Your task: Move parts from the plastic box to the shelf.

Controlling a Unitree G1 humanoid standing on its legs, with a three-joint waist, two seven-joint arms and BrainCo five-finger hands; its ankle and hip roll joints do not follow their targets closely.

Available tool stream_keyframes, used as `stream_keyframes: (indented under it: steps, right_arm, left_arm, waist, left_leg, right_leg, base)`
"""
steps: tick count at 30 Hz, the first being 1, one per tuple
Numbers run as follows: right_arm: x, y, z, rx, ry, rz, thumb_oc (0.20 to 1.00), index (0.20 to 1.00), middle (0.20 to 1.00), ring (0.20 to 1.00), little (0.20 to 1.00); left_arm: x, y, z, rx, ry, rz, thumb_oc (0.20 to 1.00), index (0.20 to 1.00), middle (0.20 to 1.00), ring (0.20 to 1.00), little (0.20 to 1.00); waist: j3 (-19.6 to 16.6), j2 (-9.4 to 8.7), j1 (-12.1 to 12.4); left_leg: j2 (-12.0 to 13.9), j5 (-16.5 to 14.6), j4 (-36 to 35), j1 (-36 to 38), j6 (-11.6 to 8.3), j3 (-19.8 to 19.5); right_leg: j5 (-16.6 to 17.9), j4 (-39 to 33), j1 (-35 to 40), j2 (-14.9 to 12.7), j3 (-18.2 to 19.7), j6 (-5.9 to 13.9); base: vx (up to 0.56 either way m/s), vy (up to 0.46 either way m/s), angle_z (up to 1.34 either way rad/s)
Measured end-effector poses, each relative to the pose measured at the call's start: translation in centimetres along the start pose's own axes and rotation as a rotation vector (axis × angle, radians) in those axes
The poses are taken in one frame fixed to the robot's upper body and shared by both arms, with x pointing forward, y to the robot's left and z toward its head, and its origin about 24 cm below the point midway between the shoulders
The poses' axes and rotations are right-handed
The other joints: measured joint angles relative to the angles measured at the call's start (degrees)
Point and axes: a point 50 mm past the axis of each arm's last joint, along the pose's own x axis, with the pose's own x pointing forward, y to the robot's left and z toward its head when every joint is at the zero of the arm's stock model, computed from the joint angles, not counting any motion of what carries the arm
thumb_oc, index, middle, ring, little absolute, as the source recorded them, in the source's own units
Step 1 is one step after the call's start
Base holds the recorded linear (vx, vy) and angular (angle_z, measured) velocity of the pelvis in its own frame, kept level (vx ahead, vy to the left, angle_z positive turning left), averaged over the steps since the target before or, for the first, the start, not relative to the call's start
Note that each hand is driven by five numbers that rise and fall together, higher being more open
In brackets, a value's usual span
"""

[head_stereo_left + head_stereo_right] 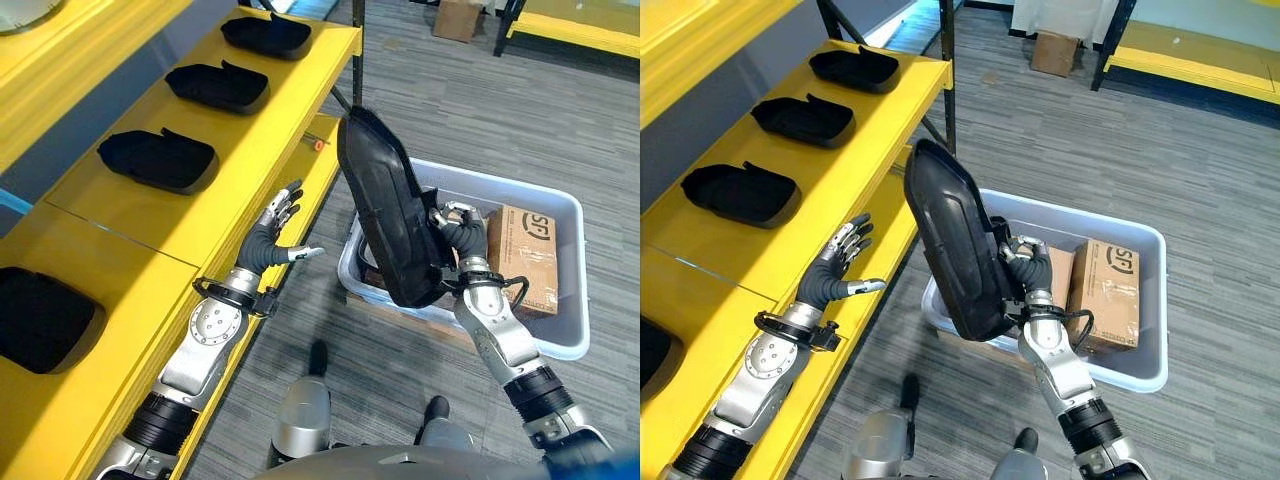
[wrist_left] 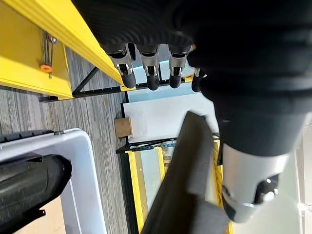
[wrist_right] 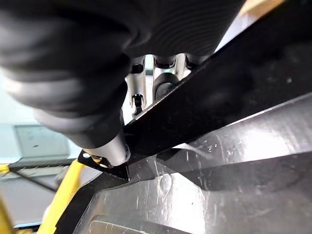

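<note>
My right hand [image 1: 462,238] is shut on the edge of a large black moulded part [image 1: 385,205], held upright above the near left corner of the grey plastic box [image 1: 560,335]. In the right wrist view my fingers [image 3: 165,80] curl over the part's rim [image 3: 234,97]. Several similar black parts [image 1: 158,158] lie in a row on the yellow shelf [image 1: 200,225]. My left hand [image 1: 275,235] hovers open at the shelf's front edge, a short way left of the held part, fingers straight.
Two cardboard boxes [image 1: 525,258] sit inside the plastic box. Another black part [image 1: 40,320] lies on the near end of the shelf. A black shelf post [image 1: 357,50] rises behind the held part. Grey floor [image 1: 470,110] lies beyond, with a cardboard box [image 1: 458,18] far off.
</note>
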Motion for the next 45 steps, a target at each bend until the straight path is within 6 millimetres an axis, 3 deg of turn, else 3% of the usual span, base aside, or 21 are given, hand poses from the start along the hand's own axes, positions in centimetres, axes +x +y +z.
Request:
stream_keyframes:
  steps: [5, 7, 9, 10, 12, 15, 22, 23, 24, 26, 29, 30, 31, 33, 34, 36, 38, 39, 40, 41, 45]
  right_arm:
    - [-1.0, 1.2, -1.3, 0.090, 0.084, 0.006, 0.200, 0.200, 0.200, 0.200, 0.200]
    - [-1.4, 1.3, -1.9, 0.102, 0.115, 0.010, 0.200, 0.200, 0.200, 0.200, 0.200]
    - [-2.3, 0.9, -2.8, 0.096, 0.153, -0.005, 0.200, 0.200, 0.200, 0.200, 0.200]
    - [-2.8, 0.3, -3.5, 0.089, 0.181, -0.026, 0.200, 0.200, 0.200, 0.200, 0.200]
    - [-3.5, -0.7, -4.5, 0.059, 0.219, -0.043, 0.200, 0.200, 0.200, 0.200, 0.200]
    - [-3.2, -1.9, -4.0, -0.039, 0.182, -0.032, 0.200, 0.200, 0.200, 0.200, 0.200]
    - [-2.9, -2.4, -3.5, -0.094, 0.148, -0.039, 0.200, 0.200, 0.200, 0.200, 0.200]
    - [-2.9, -2.5, -3.5, -0.095, 0.149, -0.046, 0.200, 0.200, 0.200, 0.200, 0.200]
    - [-2.9, -2.3, -3.4, -0.093, 0.144, -0.043, 0.200, 0.200, 0.200, 0.200, 0.200]
    - [-3.1, -1.5, -3.6, -0.081, 0.152, -0.006, 0.200, 0.200, 0.200, 0.200, 0.200]
    - [-3.1, -1.3, -3.1, -0.087, 0.130, 0.023, 0.200, 0.200, 0.200, 0.200, 0.200]
    - [-3.0, -1.7, -2.9, -0.097, 0.120, 0.016, 0.200, 0.200, 0.200, 0.200, 0.200]
    - [-2.9, -1.9, -2.8, -0.109, 0.116, 0.018, 0.200, 0.200, 0.200, 0.200, 0.200]
    - [-2.4, -2.4, -2.8, -0.127, 0.116, 0.002, 0.200, 0.200, 0.200, 0.200, 0.200]
    - [-1.9, -1.7, -2.5, -0.114, 0.101, 0.025, 0.200, 0.200, 0.200, 0.200, 0.200]
    - [-0.8, -0.8, -1.8, -0.114, 0.080, 0.069, 0.200, 0.200, 0.200, 0.200, 0.200]
    - [-0.6, -1.5, -1.7, -0.121, 0.079, 0.054, 0.200, 0.200, 0.200, 0.200, 0.200]
    - [-0.4, -2.4, -1.2, -0.126, 0.079, 0.028, 0.200, 0.200, 0.200, 0.200, 0.200]
    - [-0.3, -2.8, -1.3, -0.125, 0.096, 0.023, 0.200, 0.200, 0.200, 0.200, 0.200]
    - [-0.6, -2.0, -1.9, -0.113, 0.133, 0.066, 0.200, 0.200, 0.200, 0.200, 0.200]
    - [-1.4, 0.7, -3.3, -0.011, 0.226, 0.136, 0.200, 0.200, 0.200, 0.200, 0.200]
  left_arm:
    - [-0.8, 0.7, -0.5, 0.013, 0.044, 0.025, 1.000, 1.000, 1.000, 1.000, 1.000]
    - [-0.5, 0.8, -0.4, 0.016, 0.048, 0.030, 1.000, 1.000, 1.000, 1.000, 1.000]
    - [-0.7, 0.6, -0.7, 0.005, 0.059, 0.035, 1.000, 1.000, 1.000, 1.000, 1.000]
    - [-1.6, -0.1, -1.5, -0.036, 0.099, 0.045, 1.000, 1.000, 1.000, 1.000, 1.000]
    - [-3.3, -1.6, -3.1, -0.099, 0.179, 0.046, 1.000, 1.000, 1.000, 1.000, 1.000]
    - [-3.4, -2.4, -3.3, -0.139, 0.181, 0.048, 1.000, 1.000, 1.000, 1.000, 1.000]
    - [-3.0, -2.6, -3.1, -0.147, 0.168, 0.024, 1.000, 1.000, 1.000, 1.000, 1.000]
    - [-2.9, -2.7, -3.0, -0.148, 0.159, 0.011, 1.000, 1.000, 1.000, 1.000, 1.000]
    - [-3.2, -2.8, -3.0, -0.148, 0.163, 0.000, 1.000, 1.000, 1.000, 1.000, 1.000]
    - [-3.6, -2.5, -3.2, -0.128, 0.185, -0.012, 1.000, 1.000, 1.000, 1.000, 1.000]
    - [-3.1, -2.6, -2.9, -0.127, 0.161, -0.022, 1.000, 1.000, 1.000, 1.000, 1.000]
    - [-3.0, -2.7, -2.7, -0.138, 0.144, -0.019, 1.000, 1.000, 1.000, 1.000, 1.000]
    - [-3.0, -2.8, -2.7, -0.139, 0.144, -0.021, 1.000, 1.000, 1.000, 1.000, 1.000]
    - [-1.5, -2.9, -2.5, -0.133, 0.116, -0.017, 1.000, 1.000, 1.000, 1.000, 1.000]
    - [-1.0, -2.5, -1.9, -0.120, 0.088, -0.007, 1.000, 1.000, 1.000, 1.000, 1.000]
    - [-0.5, -2.8, -2.3, -0.146, 0.094, 0.024, 1.000, 1.000, 1.000, 1.000, 1.000]
    - [-0.3, -3.3, -2.4, -0.172, 0.093, 0.038, 1.000, 1.000, 1.000, 1.000, 1.000]
    - [0.0, -3.9, -2.3, -0.194, 0.089, 0.049, 1.000, 1.000, 1.000, 1.000, 1.000]
    - [0.1, -3.9, -2.4, -0.199, 0.090, 0.066, 1.000, 1.000, 1.000, 1.000, 1.000]
    - [-0.2, -3.6, -2.5, -0.189, 0.102, 0.096, 1.000, 1.000, 1.000, 1.000, 1.000]
    - [-2.2, -3.0, -3.6, -0.170, 0.177, 0.134, 1.000, 1.000, 1.000, 1.000, 1.000]
  waist:
    - [-1.4, -2.18, 0.2]
    - [-1.5, -1.80, -1.5]
    - [-1.5, -1.78, -2.9]
    - [-2.3, -0.62, -4.4]
    - [-4.2, 2.33, -4.8]
    - [-5.9, 4.66, -4.3]
    - [-6.5, 7.07, -3.7]
    - [-6.5, 7.32, -3.9]
    - [-6.5, 8.56, -3.7]
    - [-5.6, 4.68, -3.1]
    - [-5.6, 1.31, -6.6]
    - [-5.7, 1.61, -7.6]
    - [-6.3, 3.29, -7.9]
    - [-5.9, 3.22, -8.4]
    - [-6.3, 1.39, -9.0]
    - [-5.9, 3.11, -9.7]
    - [-5.9, 4.38, -11.0]
    - [-5.8, 7.26, -11.4]
    - [-5.8, 7.54, -10.9]
    - [-5.7, 6.99, -9.5]
    - [-5.2, 5.63, -5.8]
  left_leg:
    - [-0.8, -1.0, -2.7, 3.8, 1.48, 6.8]
    - [0.7, 0.3, -3.3, 3.9, 1.75, 4.1]
    - [1.6, 0.6, -3.2, 3.5, 1.35, 1.8]
    - [1.2, 1.1, -3.4, 3.8, 1.10, -0.2]
    - [1.9, 1.7, -3.9, 4.7, 0.18, -1.2]
    - [2.3, 2.5, -4.0, 3.3, -0.19, -1.8]
    - [1.1, 5.3, -1.3, -2.5, -0.47, -3.8]
    - [0.5, 6.7, -1.9, -2.9, -0.35, -2.4]
    - [1.4, 4.5, -3.2, -2.5, -0.26, 2.6]
    - [1.1, -0.8, 2.9, -3.3, 1.03, 8.9]
    - [4.5, -2.1, 12.1, -2.7, 0.25, 15.1]
    - [7.1, -0.5, 12.4, -0.3, 1.42, 14.7]
    - [8.1, 5.0, 12.3, 1.0, 1.40, 14.5]
    - [4.7, 7.6, 7.2, 1.3, 1.72, 12.4]
    - [3.3, 9.1, 3.4, 0.5, 0.33, 11.6]
    - [9.7, 4.3, 5.8, 2.0, -1.26, 13.7]
    - [12.7, 2.7, 6.7, 4.4, -3.25, 16.8]
    - [11.9, 1.8, 5.4, 5.2, -4.36, 18.7]
    - [10.1, -0.4, 4.6, 5.7, -4.76, 18.6]
    - [6.9, -2.0, 3.2, 5.6, -3.28, 17.8]
    - [3.8, -4.6, 2.7, 5.8, -2.45, 15.4]
  right_leg:
    - [6.4, 0.7, -2.2, -1.8, -10.9, -0.46]
    - [0.0, 6.0, -4.4, 2.9, -6.2, 1.73]
    - [-8.3, 8.0, -4.1, 11.8, 0.9, -2.37]
    - [-8.5, 4.3, -0.7, 14.1, 2.2, -4.04]
    - [-8.0, 1.3, 1.5, 15.6, 2.5, -4.86]
    - [-7.6, 0.9, 0.5, 16.1, 2.1, -5.21]
    - [-10.0, 3.5, -1.8, 16.1, -0.7, -6.12]
    - [-10.6, 4.1, -1.8, 15.9, -1.0, -7.19]
    - [-11.7, 6.2, -2.1, 15.3, -3.4, -9.42]
    - [-11.6, 7.3, -2.6, 10.3, -4.2, -9.88]
    - [-10.2, 6.7, -1.6, 5.1, -6.7, -8.06]
    - [-10.2, 7.4, -1.5, 4.2, -6.7, -7.66]
    - [-10.5, 8.9, -1.9, 4.3, -6.4, -6.70]
    - [-12.6, 18.6, -9.3, 2.2, -3.0, -6.33]
    - [-9.5, 13.7, -11.6, 2.7, -1.7, -8.15]
    - [-8.3, 12.9, -11.9, 2.4, -3.5, -6.31]
    - [-6.9, 13.6, -12.3, 0.0, -4.3, -4.06]
    - [-5.3, 13.6, -11.8, -1.5, -5.7, -1.48]
    - [-4.1, 12.8, -11.3, -3.0, -6.1, -0.25]
    - [-2.7, 9.7, -10.2, -4.1, -4.1, 0.56]
    - [1.0, 2.8, -4.6, -5.4, -4.1, 1.86]
  base:
    - [-0.05, 0.058, -0.64]
    - [0.04, -0.086, 0.14]
    - [0.11, -0.134, 0.68]
    - [0.15, -0.190, 0.64]
    - [0.03, -0.188, 0.30]
    - [-0.13, -0.099, 0.06]
    - [-0.06, -0.045, 0.45]
    - [-0.10, 0.069, 1.27]
    - [-0.10, 0.085, 0.91]
    - [-0.12, 0.099, 0.38]
    - [-0.08, 0.113, 0.52]
    - [-0.13, 0.288, 0.42]
    - [-0.17, 0.303, 0.22]
    - [-0.20, 0.449, 0.45]
    - [-0.25, 0.503, 0.67]
    - [-0.23, 0.546, 0.55]
    - [-0.18, 0.593, 0.63]
    - [-0.14, 0.507, 0.79]
    - [-0.22, 0.618, 0.93]
    - [-0.18, 0.540, 0.76]
    - [-0.10, 0.293, 0.55]
